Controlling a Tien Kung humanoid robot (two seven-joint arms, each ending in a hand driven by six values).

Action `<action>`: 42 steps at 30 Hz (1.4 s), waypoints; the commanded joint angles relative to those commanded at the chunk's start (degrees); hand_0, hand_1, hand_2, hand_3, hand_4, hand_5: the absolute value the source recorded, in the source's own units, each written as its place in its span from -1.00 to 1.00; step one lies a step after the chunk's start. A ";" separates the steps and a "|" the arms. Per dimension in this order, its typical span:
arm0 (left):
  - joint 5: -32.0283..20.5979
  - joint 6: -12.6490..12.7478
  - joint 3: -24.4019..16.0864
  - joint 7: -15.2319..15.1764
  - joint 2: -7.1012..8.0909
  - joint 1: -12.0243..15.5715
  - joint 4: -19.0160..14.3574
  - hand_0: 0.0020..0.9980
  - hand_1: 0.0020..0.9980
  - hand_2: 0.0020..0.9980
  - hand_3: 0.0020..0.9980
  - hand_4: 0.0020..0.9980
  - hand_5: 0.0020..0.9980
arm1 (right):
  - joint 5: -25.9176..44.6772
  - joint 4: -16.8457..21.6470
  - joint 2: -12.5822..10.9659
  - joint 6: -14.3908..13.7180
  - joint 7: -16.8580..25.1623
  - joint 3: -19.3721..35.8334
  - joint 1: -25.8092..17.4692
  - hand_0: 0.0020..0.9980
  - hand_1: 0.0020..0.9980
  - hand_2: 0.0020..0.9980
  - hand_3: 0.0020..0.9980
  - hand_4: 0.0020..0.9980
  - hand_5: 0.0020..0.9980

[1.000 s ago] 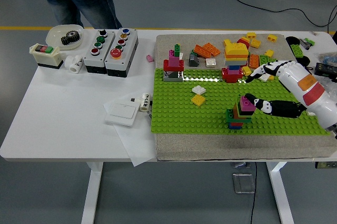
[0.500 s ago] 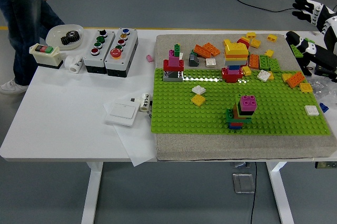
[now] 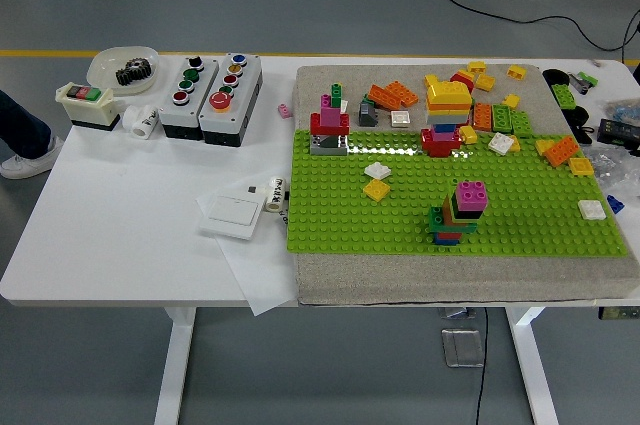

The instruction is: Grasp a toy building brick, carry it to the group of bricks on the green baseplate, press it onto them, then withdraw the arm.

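Note:
The green baseplate lies on a grey mat at the table's right half. Near its front middle stands a small stack of bricks with a magenta brick on top. Two more stacks stand at the plate's back edge: a red and magenta one and a taller yellow-topped one. A yellow brick and a white brick lie loose on the plate. Neither robot hand is in the picture.
Loose bricks are scattered over the mat's back right. Two button boxes, a switch box and a bowl with a gear stand at the back left. A white plate switch lies on paper. A person's shoe shows at the left edge.
The right hand has let go of the magenta-topped stack, risen to the upper right and left the picture. The person has walked off to the left.

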 joint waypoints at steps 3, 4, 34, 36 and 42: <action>-0.04 0.04 0.02 -0.01 -0.02 0.12 0.01 -0.01 0.11 0.29 0.20 0.29 0.41 | 0.13 -0.49 0.15 0.44 -0.35 0.03 -0.15 0.87 0.70 0.77 0.81 1.00 0.68; -0.04 0.04 0.05 -0.02 -0.01 0.15 0.00 -0.01 0.11 0.29 0.20 0.29 0.41 | 0.14 -0.61 0.21 0.58 -0.44 0.10 -0.23 0.87 0.70 0.77 0.81 1.00 0.68; 0.71 -0.18 -0.36 0.04 -0.01 0.50 -0.07 -0.02 0.12 0.29 0.20 0.29 0.41 | 0.18 -1.52 0.66 2.27 -2.13 -0.03 -0.97 0.88 0.71 0.75 0.79 1.00 0.80; 0.59 -0.16 -0.32 0.02 0.00 0.44 -0.06 -0.02 0.12 0.29 0.20 0.29 0.41 | 0.26 -1.54 0.66 2.33 -2.27 -0.08 -0.93 0.89 0.71 0.75 0.80 1.00 0.80; 0.26 -0.09 -0.09 -0.08 0.00 0.32 -0.06 -0.02 0.11 0.29 0.19 0.29 0.41 | 0.29 -1.55 0.67 2.53 -2.58 -0.35 -0.79 0.89 0.71 0.75 0.79 1.00 0.80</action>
